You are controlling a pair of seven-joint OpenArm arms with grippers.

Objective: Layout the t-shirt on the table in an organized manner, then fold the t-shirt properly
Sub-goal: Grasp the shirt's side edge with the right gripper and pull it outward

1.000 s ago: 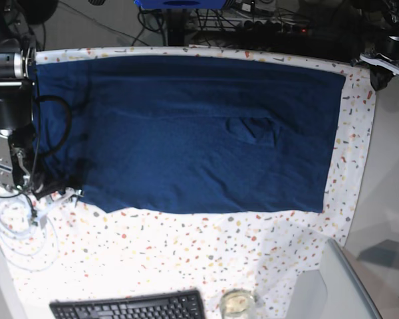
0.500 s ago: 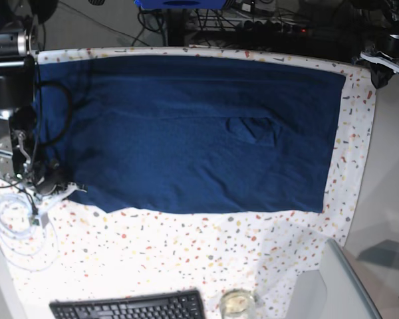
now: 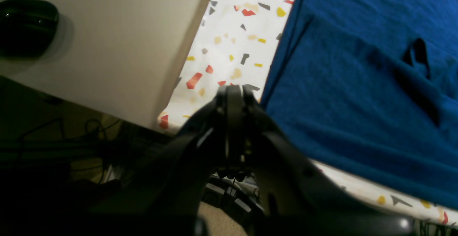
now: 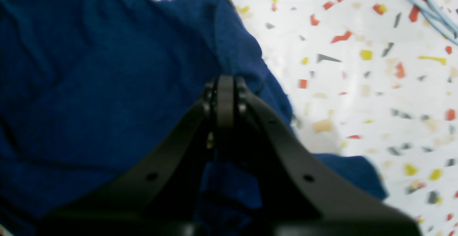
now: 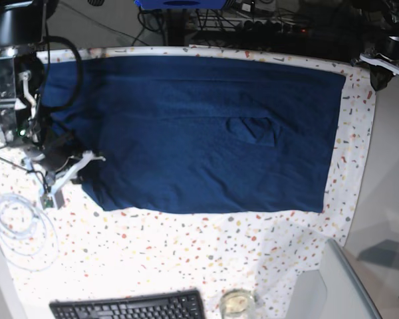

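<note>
Since a second ago your right pincer (image 4: 225, 82) has travelled from about 8 o'clock up to 9 o'clock in the base view, dragging the shirt's lower-left corner inward with it. Its jaws are now clenched on a bunched fold of the t-shirt (image 5: 193, 129), which lies spread across the upper half of the surface (image 5: 186, 252). Your left pincer (image 3: 234, 93) sits clenched and empty at 2 o'clock, over the speckled edge just beside the shirt's hem. You have a keyboard (image 5: 130, 307) at 6 o'clock.
</note>
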